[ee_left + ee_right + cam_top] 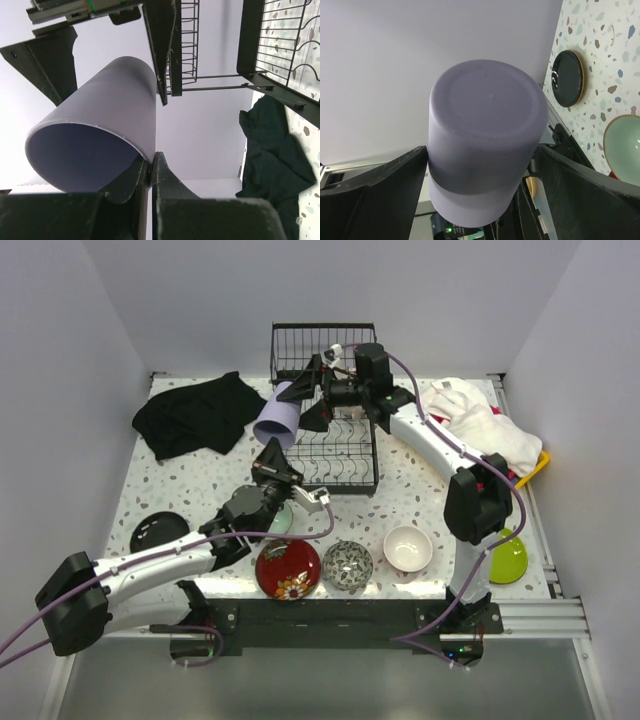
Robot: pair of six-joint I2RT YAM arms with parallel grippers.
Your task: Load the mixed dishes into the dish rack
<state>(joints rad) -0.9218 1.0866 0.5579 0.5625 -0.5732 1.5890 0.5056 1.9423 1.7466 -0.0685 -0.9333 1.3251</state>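
1. Dishes begin at the far left with a black plate (160,532) lying flat on the speckled table (200,480) near its front edge. A black cloth (195,412) is heaped well behind it.
2. The left gripper (272,452) reaches toward the middle of the table. In its wrist view its fingers (125,185) are closed on the rim of the lavender mug (280,420), with the wall pinched between them.
3. A pale green bowl (282,517) shows partly under the left arm. A red floral bowl (288,568) sits upright just in front of it.
4. The lavender mug is held off the table and tilted, with its mouth toward the left gripper and its base toward the right one. It is at the left edge of the dish rack (340,455).
5. The right gripper (308,395) hangs over the rack with its fingers (380,185) spread on either side of the mug's base. A gap shows on one side, so it is not clamped.
6. A black-white patterned bowl (347,563) and a white bowl (408,548) stand near each other along the front edge.
7. At the far right, a lime green plate (508,558) lies partly behind the right arm. White cloths (480,420) are piled on a yellow tray (538,468).
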